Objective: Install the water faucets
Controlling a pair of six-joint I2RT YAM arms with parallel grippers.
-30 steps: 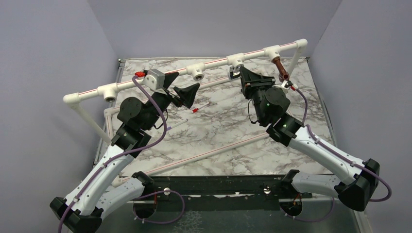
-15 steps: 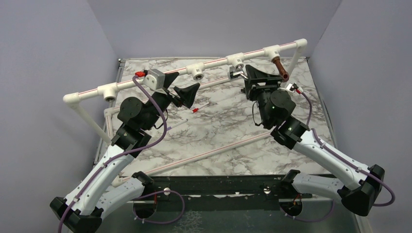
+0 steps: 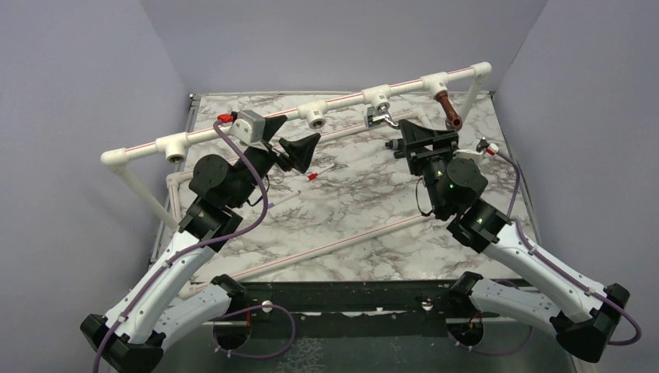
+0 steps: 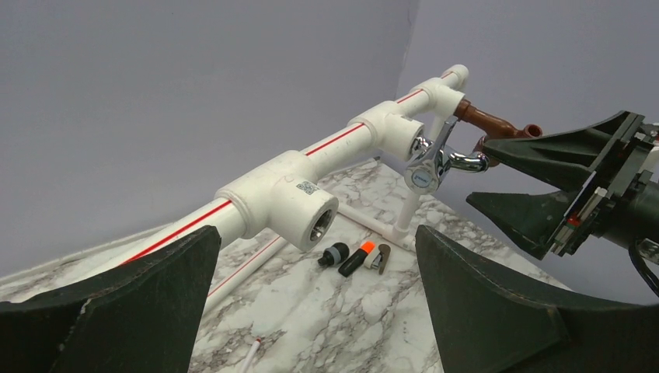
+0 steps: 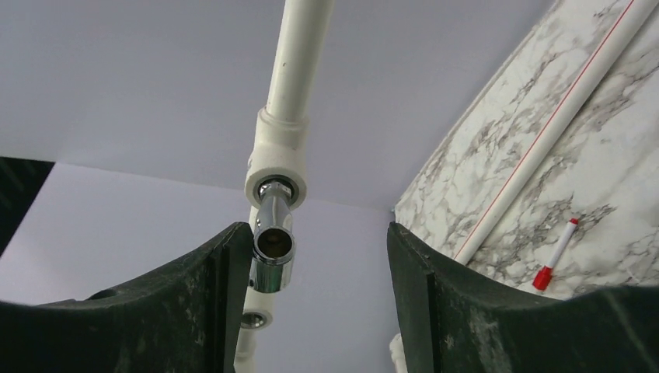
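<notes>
The chrome water faucet (image 3: 380,118) hangs from a white tee socket (image 3: 378,96) on the raised pipe. The reddish-brown faucet (image 3: 448,109) sits in the tee to its right. My right gripper (image 3: 416,134) is just near and right of the chrome faucet. In the right wrist view that gripper (image 5: 319,299) is open, and the chrome faucet (image 5: 272,250) stands beside its left finger (image 5: 186,303), not clamped. My left gripper (image 3: 294,137) is open and empty below an empty tee socket (image 4: 289,208). The left wrist view shows the chrome faucet (image 4: 435,159) and the brown faucet (image 4: 489,123).
The white pipe frame (image 3: 233,128) crosses the marble table (image 3: 350,202) on legs. Thin sticks with red and blue tips (image 3: 317,174) lie mid-table. Small fittings (image 4: 353,258) lie on the marble under the pipe. Grey walls close in on three sides.
My right gripper has opened off the chrome faucet and drawn back toward the right, its arm swinging right. The left arm has not moved.
</notes>
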